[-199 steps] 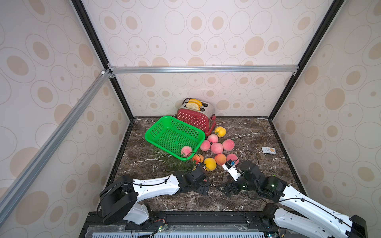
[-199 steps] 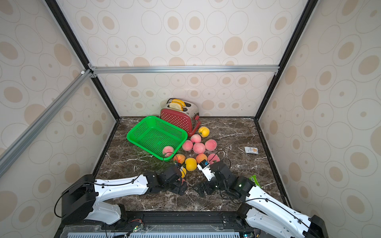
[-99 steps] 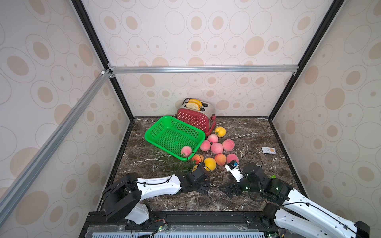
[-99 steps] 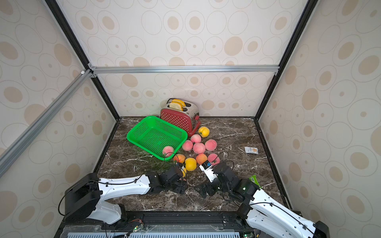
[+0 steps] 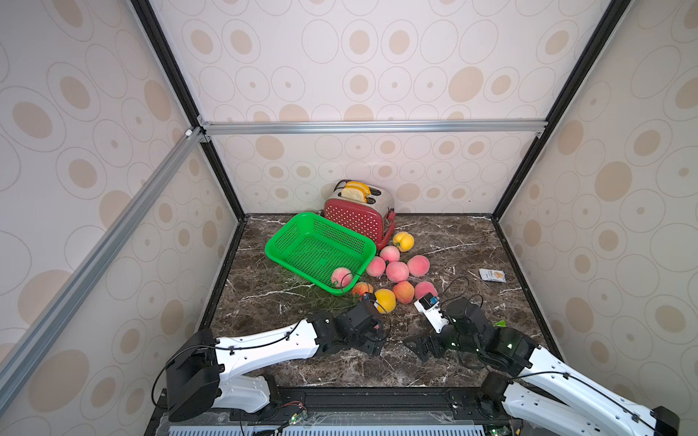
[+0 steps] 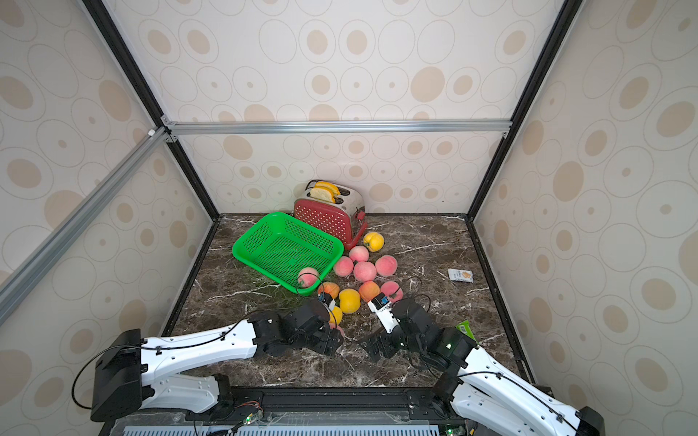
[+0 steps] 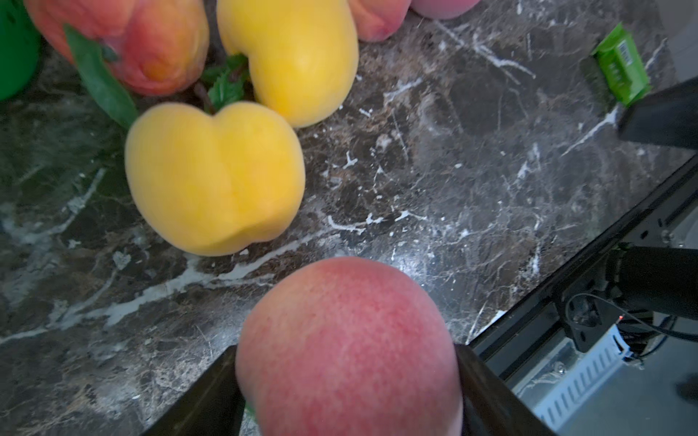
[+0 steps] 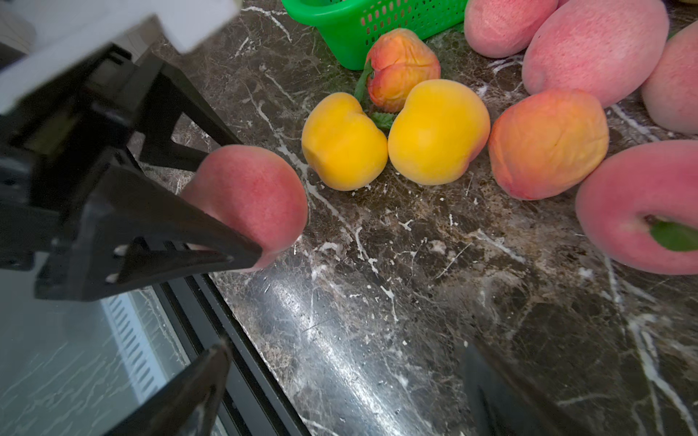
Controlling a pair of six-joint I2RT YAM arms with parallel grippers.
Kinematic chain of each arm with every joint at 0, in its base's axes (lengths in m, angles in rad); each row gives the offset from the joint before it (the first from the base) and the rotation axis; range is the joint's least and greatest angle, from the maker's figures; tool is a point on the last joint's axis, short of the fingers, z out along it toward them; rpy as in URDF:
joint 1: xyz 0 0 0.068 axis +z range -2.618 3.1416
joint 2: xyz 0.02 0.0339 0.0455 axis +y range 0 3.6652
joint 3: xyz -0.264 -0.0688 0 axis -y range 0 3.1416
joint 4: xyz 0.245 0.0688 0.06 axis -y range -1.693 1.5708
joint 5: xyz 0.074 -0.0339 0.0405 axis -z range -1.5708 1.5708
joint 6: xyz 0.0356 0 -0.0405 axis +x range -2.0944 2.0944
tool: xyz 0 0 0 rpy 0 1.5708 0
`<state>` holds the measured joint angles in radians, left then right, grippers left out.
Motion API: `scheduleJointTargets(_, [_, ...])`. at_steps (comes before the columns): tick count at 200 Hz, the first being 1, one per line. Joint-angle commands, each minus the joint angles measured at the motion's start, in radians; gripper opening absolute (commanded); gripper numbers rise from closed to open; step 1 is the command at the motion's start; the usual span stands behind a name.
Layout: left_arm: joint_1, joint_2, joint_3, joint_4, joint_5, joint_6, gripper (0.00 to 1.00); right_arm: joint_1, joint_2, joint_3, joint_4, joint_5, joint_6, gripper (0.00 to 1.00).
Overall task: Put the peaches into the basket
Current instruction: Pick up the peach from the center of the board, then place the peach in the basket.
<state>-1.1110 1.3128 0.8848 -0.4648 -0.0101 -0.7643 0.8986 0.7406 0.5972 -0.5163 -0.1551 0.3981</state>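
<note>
The green basket (image 5: 302,230) sits at the back left with one pink peach (image 5: 341,276) in its near corner. Several peaches (image 5: 396,271), pink, orange and yellow, lie on the marble just right of it. My left gripper (image 7: 347,377) is shut on a pink peach (image 7: 347,351) low over the table near the front edge, close to two yellow peaches (image 8: 342,145). In a top view the left gripper (image 6: 334,339) mostly hides that fruit. My right gripper (image 8: 347,377) stands open and empty over bare marble, facing the left one (image 5: 419,345).
A red dotted toaster (image 5: 359,219) with bread slices stands behind the basket. A small packet (image 5: 492,275) lies at the right. A green wrapper (image 7: 619,71) lies by the right arm. The table's black front rail (image 8: 241,339) runs nearer the camera than both grippers.
My left gripper has closed from open onto the pink peach. The right arm has drawn back a little toward the front right and stays open.
</note>
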Motion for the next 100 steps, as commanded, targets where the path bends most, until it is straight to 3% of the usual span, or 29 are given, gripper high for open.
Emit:
scheduleJointTargets(1, [-0.004, 0.012, 0.101, -0.087, -0.046, 0.059, 0.73, 0.008, 0.014, 0.055, -0.017, 0.021, -0.031, 1.0])
scheduleJointTargets(59, [0.201, 0.018, 0.269, -0.141, -0.048, 0.223, 0.74, 0.008, 0.007, 0.083, -0.014, 0.034, -0.046, 1.0])
scheduleJointTargets(100, [0.364, 0.109, 0.375, -0.16, -0.028, 0.335, 0.76, 0.008, 0.035, 0.12, -0.037, 0.037, -0.077, 1.0])
